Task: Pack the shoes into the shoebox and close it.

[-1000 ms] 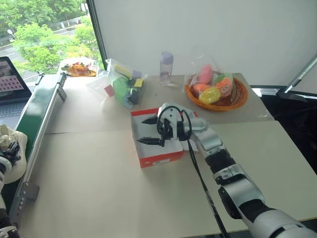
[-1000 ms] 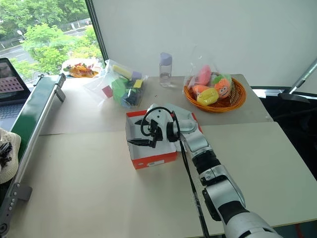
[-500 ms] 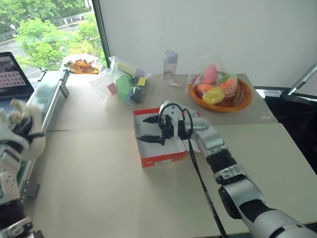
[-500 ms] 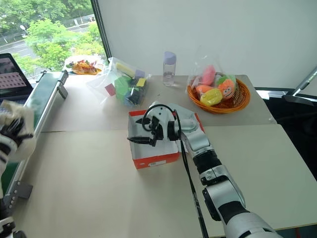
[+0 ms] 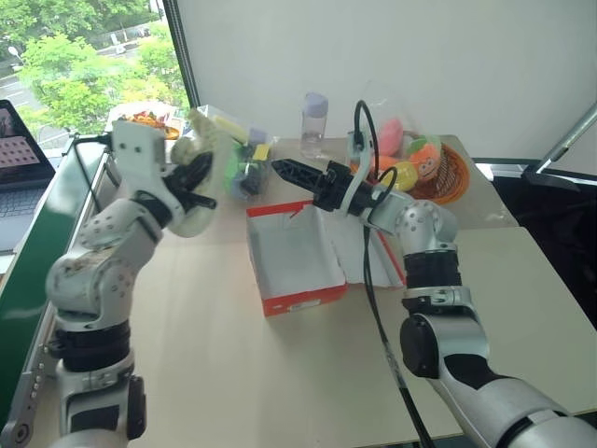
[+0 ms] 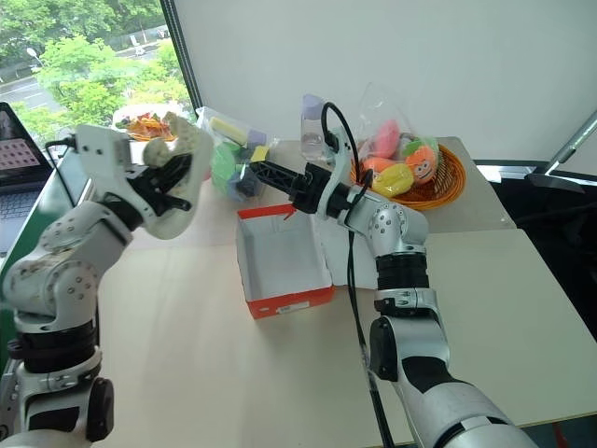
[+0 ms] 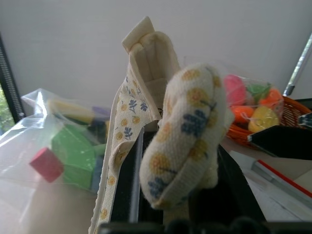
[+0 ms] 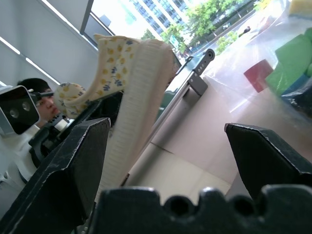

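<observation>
Clenched on a cream shoe newly raised at frame left, the left fingers face the spread right fingers above the empty shoebox; a block bag and orange basket lie behind.

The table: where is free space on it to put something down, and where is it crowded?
The near half of the table, in front of the shoebox, is bare, and so is the stretch right of it. The far edge is crowded: bag of blocks, bottle, orange basket.

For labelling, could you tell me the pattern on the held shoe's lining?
Cream fabric with small yellow flowers and blue leaves on the shoe; left wrist view.
</observation>
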Robot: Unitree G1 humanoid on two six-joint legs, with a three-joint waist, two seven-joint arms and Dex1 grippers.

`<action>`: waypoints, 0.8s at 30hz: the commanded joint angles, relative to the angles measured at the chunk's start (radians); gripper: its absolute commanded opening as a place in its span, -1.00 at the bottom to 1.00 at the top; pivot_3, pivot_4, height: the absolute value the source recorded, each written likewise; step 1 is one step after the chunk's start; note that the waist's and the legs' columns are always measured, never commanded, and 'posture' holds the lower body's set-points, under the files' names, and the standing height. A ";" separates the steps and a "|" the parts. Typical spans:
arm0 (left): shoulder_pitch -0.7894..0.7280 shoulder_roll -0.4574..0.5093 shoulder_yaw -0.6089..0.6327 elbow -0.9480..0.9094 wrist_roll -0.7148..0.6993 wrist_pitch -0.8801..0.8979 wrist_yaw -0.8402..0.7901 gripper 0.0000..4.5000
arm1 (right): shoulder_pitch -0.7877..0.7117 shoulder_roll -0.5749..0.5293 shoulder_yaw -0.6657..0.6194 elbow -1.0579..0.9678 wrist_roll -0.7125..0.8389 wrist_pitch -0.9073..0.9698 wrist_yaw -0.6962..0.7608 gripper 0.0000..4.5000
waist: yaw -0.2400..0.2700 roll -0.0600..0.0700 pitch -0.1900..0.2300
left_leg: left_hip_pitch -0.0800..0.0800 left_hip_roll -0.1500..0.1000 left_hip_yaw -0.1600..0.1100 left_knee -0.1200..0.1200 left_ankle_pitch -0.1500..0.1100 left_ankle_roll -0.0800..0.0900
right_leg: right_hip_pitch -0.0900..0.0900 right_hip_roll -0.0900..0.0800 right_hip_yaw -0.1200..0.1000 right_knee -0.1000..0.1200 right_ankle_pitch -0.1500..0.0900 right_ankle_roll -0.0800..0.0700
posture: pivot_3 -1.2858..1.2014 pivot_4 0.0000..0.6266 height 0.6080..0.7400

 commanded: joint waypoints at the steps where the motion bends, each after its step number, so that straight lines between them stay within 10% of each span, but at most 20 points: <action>1: -0.015 -0.037 -0.047 -0.048 -0.010 0.003 -0.009 -0.89 | 0.008 0.005 -0.047 -0.100 0.079 0.043 -0.059 1.00 | 0.001 0.000 0.000 | -0.001 0.000 0.000 0.000 0.000 0.000 | 0.000 0.000 0.000 0.000 0.000 0.000 | 0.03 -0.52 1.00; 18: -0.047 -0.149 -0.120 -0.097 -0.019 0.072 -0.003 -0.89 | 0.058 -0.005 -0.050 -0.103 0.092 0.013 -0.138 1.00 | -0.002 0.001 0.000 | -0.001 -0.001 -0.002 0.003 0.001 0.002 | 0.000 0.001 0.000 0.001 0.000 0.001 | 0.03 -0.52 1.00; 24: 0.004 -0.149 -0.114 -0.149 -0.070 0.147 -0.015 -0.89 | 0.021 0.006 -0.100 -0.047 0.104 -0.059 -0.153 0.20 | -0.006 0.001 0.001 | -0.001 -0.001 -0.002 0.003 0.001 0.002 | 0.000 0.001 0.000 0.001 0.000 0.001 | 0.03 -0.52 1.00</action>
